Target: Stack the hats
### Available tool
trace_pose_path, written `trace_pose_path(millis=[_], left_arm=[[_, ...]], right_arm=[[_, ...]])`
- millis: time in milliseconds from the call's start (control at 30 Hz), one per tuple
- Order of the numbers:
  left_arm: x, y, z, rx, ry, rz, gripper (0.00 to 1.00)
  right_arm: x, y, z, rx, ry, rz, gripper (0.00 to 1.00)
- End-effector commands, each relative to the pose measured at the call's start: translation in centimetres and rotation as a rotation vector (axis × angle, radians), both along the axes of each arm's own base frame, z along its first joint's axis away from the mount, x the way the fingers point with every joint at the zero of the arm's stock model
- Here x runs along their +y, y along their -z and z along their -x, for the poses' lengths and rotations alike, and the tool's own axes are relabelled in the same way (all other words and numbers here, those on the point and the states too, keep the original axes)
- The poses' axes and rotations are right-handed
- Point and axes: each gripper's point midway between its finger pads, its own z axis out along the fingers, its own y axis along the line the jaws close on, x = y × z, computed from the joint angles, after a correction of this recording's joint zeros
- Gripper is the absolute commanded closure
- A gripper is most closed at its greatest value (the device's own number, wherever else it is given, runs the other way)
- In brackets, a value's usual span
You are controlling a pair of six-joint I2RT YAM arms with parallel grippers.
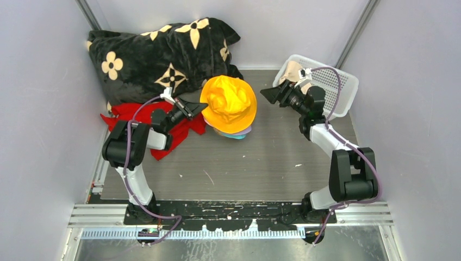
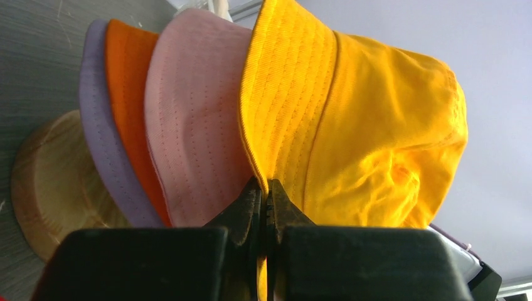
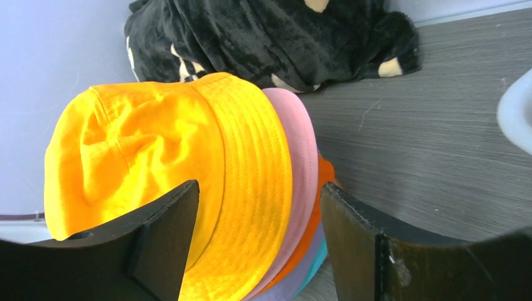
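The yellow hat tops a stack of hats in the middle of the mat. In the left wrist view the yellow hat, pink hat, orange hat and lavender hat are nested. The right wrist view also shows the teal hat at the bottom. My left gripper is shut on the yellow hat's brim. My right gripper is open and empty, to the right of the stack. The beige hat lies in the basket.
A white basket stands at the back right. A black blanket with cream flowers lies at the back left, with a red cloth in front of it. A tan round thing shows under the stack.
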Motion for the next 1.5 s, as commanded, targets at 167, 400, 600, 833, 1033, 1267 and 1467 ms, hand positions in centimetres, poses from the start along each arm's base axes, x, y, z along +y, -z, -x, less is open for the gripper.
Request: trace_pose_path(millis=[167,400,600,833,1033,1267,1467], left_arm=[[0.6,-1.5,-4.1,-0.061,-0.039,0.039,1.0],[0.3,-1.6,-6.0,-0.06,-0.024,0.059,1.0],[0.0,-1.4,-6.5,-0.052,-0.002,0.073,1.0],[-0.1,-1.1,-6.6,-0.044,0.008,0.074,1.0],[-0.2,-1.1,-6.6,-0.045,0.019,0.074,1.0],[-0.3,-0.9,-6.7,-0.039,0.028,0.072,1.0],[0.4,-0.3,-6.6,-0.025,0.018,0.066,1.0]], right_arm=[[1.9,-1.0,0.3,-0.041,-0.132,-0.113,0.27],[3.2,-0.4,0.3,-0.029,-0.2,-0.16,0.28],[4.5,0.2,0.2,-0.017,-0.251,-0.2,0.31],[5.8,0.8,-0.1,-0.005,-0.298,-0.236,0.36],[6.5,0.6,-0.2,-0.014,-0.335,-0.276,0.41],[6.8,0.7,-0.5,-0.02,-0.366,-0.327,0.55],[6.4,1.3,-0.6,-0.02,-0.355,-0.362,0.99]])
